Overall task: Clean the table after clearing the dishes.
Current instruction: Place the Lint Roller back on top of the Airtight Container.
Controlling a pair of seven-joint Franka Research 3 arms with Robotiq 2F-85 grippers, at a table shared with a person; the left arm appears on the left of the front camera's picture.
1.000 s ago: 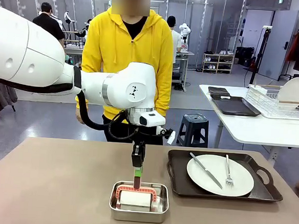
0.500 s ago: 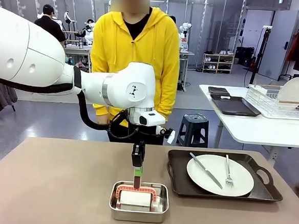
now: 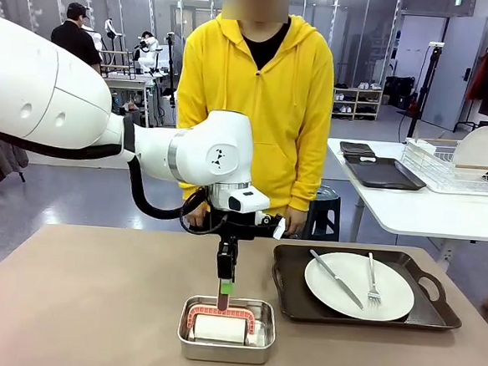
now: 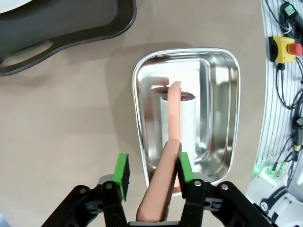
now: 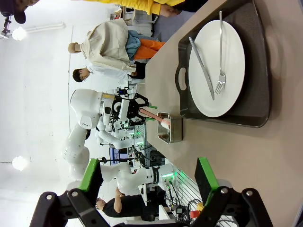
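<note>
I saw left fingers (image 4: 122, 176) spread astride one pink handle (image 4: 171, 127) in one shiny rectangular steel pan (image 3: 225, 353); right fingers (image 5: 207, 176) gaped empty. One round white plate (image 3: 359, 286), one knife (image 3: 336, 278), one fork (image 3: 372, 284) sat on one dark tray (image 3: 290, 299), bench (image 3: 93, 306) right.

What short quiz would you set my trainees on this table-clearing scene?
1. True or false: the plate on the tray bears a knife and a fork.
2. What lies between the pads of the left gripper? A: a spoon. B: a pink handle. C: a cup.
3. Fill in: the steel pan stands to the robot's ___ of the tray.

Key: 1 true; 2 B; 3 left.
</note>
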